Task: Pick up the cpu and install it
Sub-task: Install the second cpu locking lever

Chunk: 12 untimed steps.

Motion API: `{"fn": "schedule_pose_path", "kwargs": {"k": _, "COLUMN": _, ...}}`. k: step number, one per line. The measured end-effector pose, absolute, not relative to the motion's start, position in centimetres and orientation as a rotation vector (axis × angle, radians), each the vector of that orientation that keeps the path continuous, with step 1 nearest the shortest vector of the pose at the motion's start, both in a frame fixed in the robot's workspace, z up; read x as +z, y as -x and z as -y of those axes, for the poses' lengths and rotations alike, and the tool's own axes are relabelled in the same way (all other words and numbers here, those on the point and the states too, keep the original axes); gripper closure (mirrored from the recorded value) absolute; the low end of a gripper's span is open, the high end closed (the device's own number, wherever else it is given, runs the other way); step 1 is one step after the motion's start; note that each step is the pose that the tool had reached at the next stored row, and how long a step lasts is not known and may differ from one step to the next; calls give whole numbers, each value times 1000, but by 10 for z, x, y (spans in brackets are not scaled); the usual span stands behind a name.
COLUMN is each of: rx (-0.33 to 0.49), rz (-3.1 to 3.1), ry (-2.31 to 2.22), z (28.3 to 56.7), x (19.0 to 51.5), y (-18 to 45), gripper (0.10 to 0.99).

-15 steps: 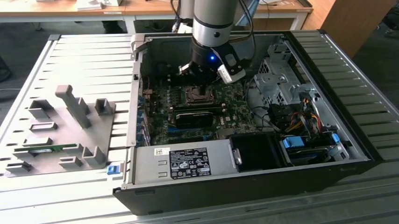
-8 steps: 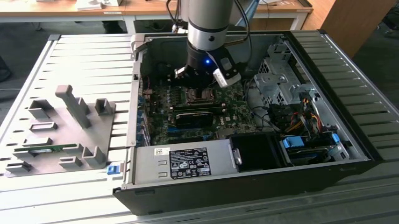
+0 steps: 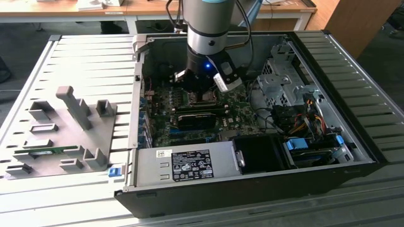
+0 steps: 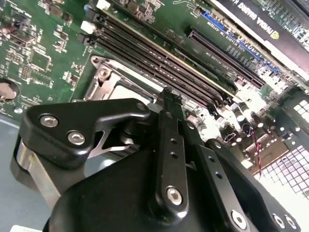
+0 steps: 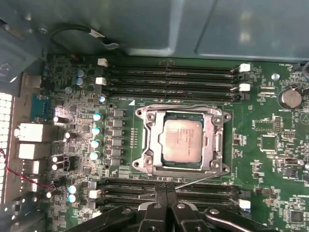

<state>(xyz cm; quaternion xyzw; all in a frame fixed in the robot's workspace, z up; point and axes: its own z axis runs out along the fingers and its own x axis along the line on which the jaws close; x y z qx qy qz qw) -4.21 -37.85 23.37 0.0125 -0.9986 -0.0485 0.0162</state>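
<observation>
Inside the case (image 3: 353, 90), cpu (image 5: 182, 141) sits flat in socket (image 5: 149, 140) on the board; gripper (image 5: 168, 197) hovers just beside it, jaws closed, empty. Cpu likely light, stiff, fragile; grip edges only.

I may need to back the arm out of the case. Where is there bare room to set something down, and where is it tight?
Free: the slatted table beyond the grey fixture plate, and the strip on the exterior view's right of the case. Crowded: inside the case, around the socket holding the cpu, between memory slots, cables and drive cage, where the gripper sits.
</observation>
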Motion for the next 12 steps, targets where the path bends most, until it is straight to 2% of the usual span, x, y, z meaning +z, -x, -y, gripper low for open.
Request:
{"fn": "schedule_pose_path", "kwargs": {"k": 9, "rx": -165, "rz": 3105, "ry": -39, "z": 379, "x": 221, "y": 45, "gripper": 980}}
{"fn": "schedule_pose_path", "kwargs": {"k": 12, "rx": -203, "rz": 3103, "ry": -40, "z": 380, "x": 220, "y": 46, "gripper": 980}}
